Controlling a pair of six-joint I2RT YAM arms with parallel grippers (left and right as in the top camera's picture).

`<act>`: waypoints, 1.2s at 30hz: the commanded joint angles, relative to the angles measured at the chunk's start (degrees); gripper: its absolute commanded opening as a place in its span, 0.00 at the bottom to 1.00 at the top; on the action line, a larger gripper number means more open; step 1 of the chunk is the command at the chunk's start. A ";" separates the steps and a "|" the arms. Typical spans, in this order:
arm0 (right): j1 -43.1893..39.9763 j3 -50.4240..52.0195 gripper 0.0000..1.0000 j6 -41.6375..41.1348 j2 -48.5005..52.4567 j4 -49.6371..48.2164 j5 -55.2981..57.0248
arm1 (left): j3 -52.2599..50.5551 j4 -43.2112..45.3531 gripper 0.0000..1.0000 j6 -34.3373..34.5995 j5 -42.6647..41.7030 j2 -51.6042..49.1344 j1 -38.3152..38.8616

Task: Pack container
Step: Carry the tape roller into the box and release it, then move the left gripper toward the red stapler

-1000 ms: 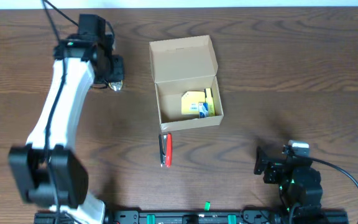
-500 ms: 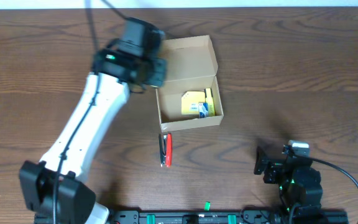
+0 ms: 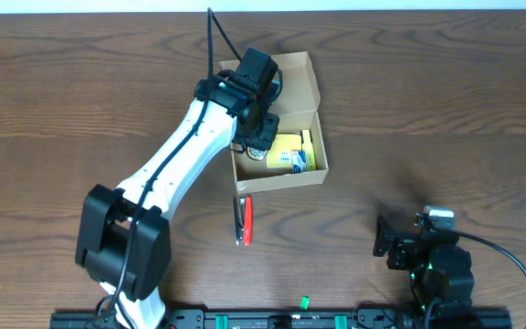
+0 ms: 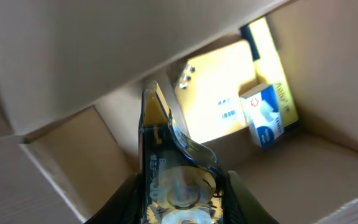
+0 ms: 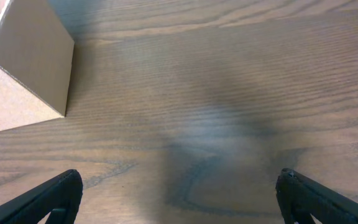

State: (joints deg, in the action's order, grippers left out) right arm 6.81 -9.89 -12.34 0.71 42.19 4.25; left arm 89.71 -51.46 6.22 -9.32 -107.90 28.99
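Observation:
The tan cardboard container (image 3: 281, 174) stands at the table's middle with its flap lid (image 3: 295, 78) open toward the back. Inside lie a pale yellow sticky-note pad (image 3: 286, 146) and a small blue-and-white box (image 3: 298, 162); both also show in the left wrist view, the pad (image 4: 219, 102) and the small box (image 4: 265, 115). My left gripper (image 3: 256, 144) is over the container's left half, shut on a clear tape dispenser (image 4: 176, 171). My right gripper (image 5: 179, 193) is open and empty over bare table at the front right (image 3: 400, 239).
A red-and-black stapler-like tool (image 3: 244, 220) lies on the table just in front of the container. A small green object (image 3: 304, 301) lies near the front edge. The container's corner shows at the upper left of the right wrist view (image 5: 23, 68).
My left arm has swung from the far left to the right with the tape dispenser, now over the container's inside. The right arm has not moved.

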 commanded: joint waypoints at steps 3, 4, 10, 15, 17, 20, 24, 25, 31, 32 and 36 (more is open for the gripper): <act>-0.37 0.61 0.99 0.83 -0.39 0.15 -0.20 | 1.09 -1.27 0.17 0.20 -0.81 -3.34 0.52; -0.35 0.61 0.99 0.83 -0.39 0.15 -0.20 | 1.09 -1.27 0.17 0.20 -0.83 -4.02 0.66; -0.35 0.61 0.99 0.83 -0.39 0.15 -0.20 | 1.09 -1.20 0.36 0.22 -0.83 -5.20 1.16; -0.35 0.61 0.99 0.83 -0.39 0.15 -0.20 | 1.09 -0.87 0.71 0.22 -0.76 -5.03 1.16; -0.35 0.61 0.99 0.83 -0.39 0.15 -0.20 | 1.09 -0.28 0.79 0.22 -0.76 -4.48 1.16; -0.35 0.61 0.99 0.83 -0.39 0.15 -0.20 | 1.09 1.03 0.90 0.26 -0.50 -2.60 1.16; -0.37 0.61 0.99 0.83 -0.39 0.15 -0.20 | 1.09 1.55 0.95 4.94 4.66 3.21 0.85; -0.37 0.61 0.99 0.83 -0.39 0.15 -0.20 | 1.09 1.62 0.95 5.70 6.36 5.44 0.74; -0.35 0.61 0.99 0.83 -0.39 0.15 -0.20 | 1.09 1.84 0.95 6.84 9.86 20.33 -1.42; -0.37 0.61 0.99 0.83 -0.39 0.15 -0.20 | 1.09 0.70 0.95 7.58 9.73 23.06 -1.99; -0.35 0.61 0.99 0.83 -0.39 0.15 -0.20 | 1.05 -7.06 0.96 9.31 9.77 30.91 -2.73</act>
State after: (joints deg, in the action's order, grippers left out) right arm 6.81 -9.89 -12.34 0.71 42.19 4.27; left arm 90.17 -55.44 13.47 -0.84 -80.01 26.55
